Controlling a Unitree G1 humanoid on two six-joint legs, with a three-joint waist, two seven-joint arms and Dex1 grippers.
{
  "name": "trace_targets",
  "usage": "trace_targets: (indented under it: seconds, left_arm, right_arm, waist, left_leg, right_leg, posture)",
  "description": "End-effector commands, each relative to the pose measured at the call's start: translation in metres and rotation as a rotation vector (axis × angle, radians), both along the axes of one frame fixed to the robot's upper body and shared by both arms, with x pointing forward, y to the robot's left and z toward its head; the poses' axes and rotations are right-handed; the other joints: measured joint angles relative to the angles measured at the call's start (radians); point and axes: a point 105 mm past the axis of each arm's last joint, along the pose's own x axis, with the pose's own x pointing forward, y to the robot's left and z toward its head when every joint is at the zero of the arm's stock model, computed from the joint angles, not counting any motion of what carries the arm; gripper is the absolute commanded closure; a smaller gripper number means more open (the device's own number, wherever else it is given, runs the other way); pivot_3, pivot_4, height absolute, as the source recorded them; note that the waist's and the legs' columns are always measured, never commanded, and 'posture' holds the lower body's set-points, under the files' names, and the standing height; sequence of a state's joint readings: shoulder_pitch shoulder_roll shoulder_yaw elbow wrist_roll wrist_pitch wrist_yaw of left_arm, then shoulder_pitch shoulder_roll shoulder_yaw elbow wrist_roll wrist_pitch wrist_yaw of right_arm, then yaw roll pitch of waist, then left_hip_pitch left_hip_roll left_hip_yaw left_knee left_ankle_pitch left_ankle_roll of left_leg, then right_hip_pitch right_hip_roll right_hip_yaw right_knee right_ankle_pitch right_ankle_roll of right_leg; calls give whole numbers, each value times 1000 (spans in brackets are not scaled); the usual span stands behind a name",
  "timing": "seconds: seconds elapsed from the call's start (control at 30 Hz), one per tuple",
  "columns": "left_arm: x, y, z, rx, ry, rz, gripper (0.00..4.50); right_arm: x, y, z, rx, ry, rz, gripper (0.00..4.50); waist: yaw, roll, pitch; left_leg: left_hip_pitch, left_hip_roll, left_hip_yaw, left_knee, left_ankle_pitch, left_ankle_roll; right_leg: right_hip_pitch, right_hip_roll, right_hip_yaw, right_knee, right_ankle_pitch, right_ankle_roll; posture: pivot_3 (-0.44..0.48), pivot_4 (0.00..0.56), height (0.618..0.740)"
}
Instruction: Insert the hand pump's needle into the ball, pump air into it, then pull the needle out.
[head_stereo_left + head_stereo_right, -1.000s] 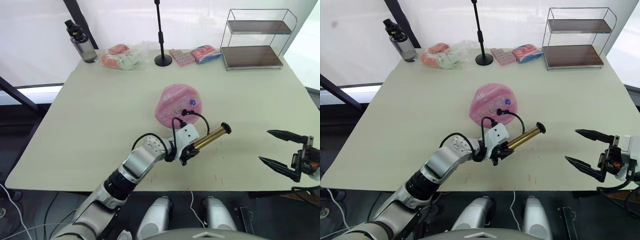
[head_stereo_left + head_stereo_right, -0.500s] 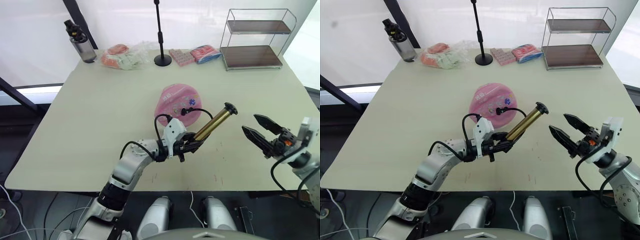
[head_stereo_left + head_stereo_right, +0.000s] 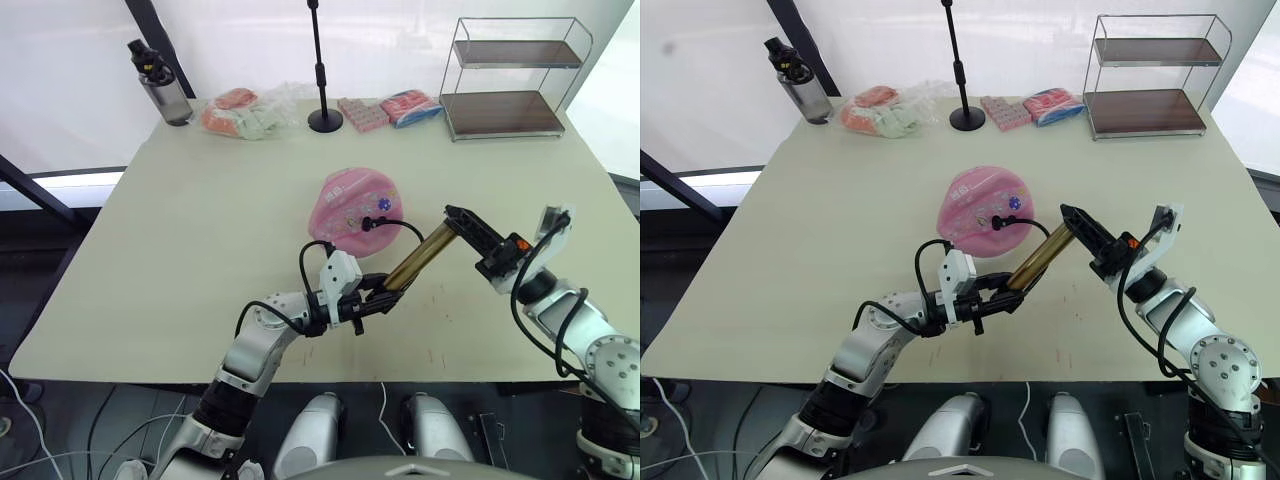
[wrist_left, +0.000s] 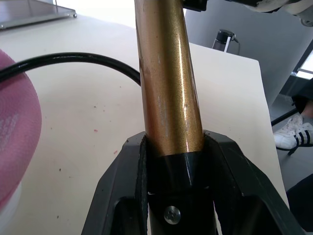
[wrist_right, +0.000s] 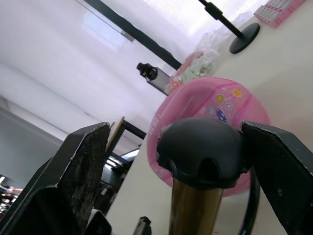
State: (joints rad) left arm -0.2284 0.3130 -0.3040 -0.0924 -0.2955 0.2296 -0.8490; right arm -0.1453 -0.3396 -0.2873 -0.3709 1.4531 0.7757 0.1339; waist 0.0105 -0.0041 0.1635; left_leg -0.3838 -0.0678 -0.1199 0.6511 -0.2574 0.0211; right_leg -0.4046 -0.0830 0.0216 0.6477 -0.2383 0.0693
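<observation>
Apparently pumping is about to start: the needle (image 3: 367, 223) looks seated in the ball (image 3: 356, 208), mid-table, hose looping back to the hand pump (image 3: 420, 256). Left gripper (image 3: 378, 298) is clamped on the pump's lower end, barrel tilted up. Right gripper (image 3: 464, 222) straddles the black handle (image 5: 200, 152), jaws wide, not gripping yet; it likely needs to close, then stroke. The rack (image 3: 512, 76) shelves look empty.

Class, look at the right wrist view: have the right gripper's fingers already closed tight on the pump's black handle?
No. The right gripper has a finger on each side of the hand pump handle, with a gap on one side.
</observation>
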Motion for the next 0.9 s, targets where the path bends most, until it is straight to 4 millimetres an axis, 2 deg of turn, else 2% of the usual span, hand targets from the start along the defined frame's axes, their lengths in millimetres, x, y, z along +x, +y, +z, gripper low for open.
trace_targets:
  seconds: [0.03, 0.53, 0.9]
  left_arm:
    - [-1, -1, 7, -19, -37, -12, 3320]
    - [-4, -2, 3, -23, -22, -25, 3320]
    - [-5, 0, 1, -21, -17, -21, 3320]
  right_arm:
    - [1, 7, 12, 39, -27, 26, 0]
    - [1, 13, 17, -5, -79, 44, 0]
    - [4, 9, 19, -10, -94, 27, 0]
  waist:
    - [-1, 0, 0]
    - [-25, 0, 0]
    - [-25, 0, 0]
  left_leg:
    - [0, 0, 0, 0, 0, 0]
    - [1, 1, 0, 0, 0, 0]
    - [1, 1, 0, 0, 0, 0]
  right_leg:
    - [0, 0, 0, 0, 0, 0]
    - [0, 2, 1, 3, 0, 0]
    - [0, 2, 1, 4, 0, 0]
  posture:
    - [0, 150, 740]
    - [0, 150, 740]
    - [0, 150, 740]
